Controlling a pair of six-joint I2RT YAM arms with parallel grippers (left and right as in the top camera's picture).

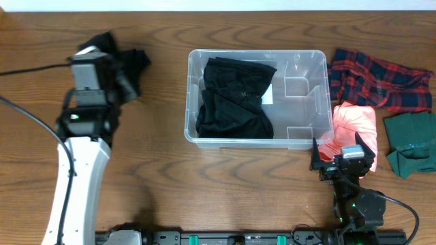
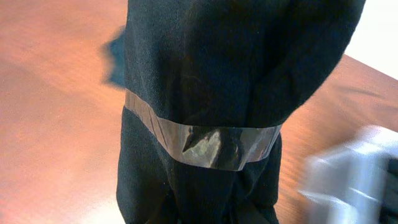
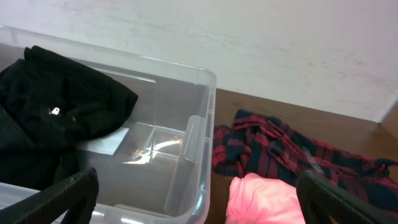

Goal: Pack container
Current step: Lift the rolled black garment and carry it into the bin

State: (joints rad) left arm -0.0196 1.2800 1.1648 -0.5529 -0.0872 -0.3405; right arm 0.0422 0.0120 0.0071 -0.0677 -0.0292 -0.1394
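Observation:
The clear container (image 1: 306, 75) stands mid-table with black garments (image 1: 235, 99) filling its left part; its white label (image 3: 102, 142) shows on the bottom. My left gripper (image 1: 112, 60) is at the far left, shut on a black garment (image 1: 133, 64) bound with a clear tape band (image 2: 205, 140). That garment fills the left wrist view and hides the fingers. My right gripper (image 1: 344, 158) is open and empty at the container's near right corner (image 3: 202, 155), just before a pink cloth (image 1: 354, 122), which also shows in the right wrist view (image 3: 264, 199).
A red and dark plaid cloth (image 1: 378, 78) lies right of the container and shows in the right wrist view (image 3: 280, 149). A green cloth (image 1: 412, 143) lies at the right edge. A white wall (image 3: 249, 43) rises behind the table.

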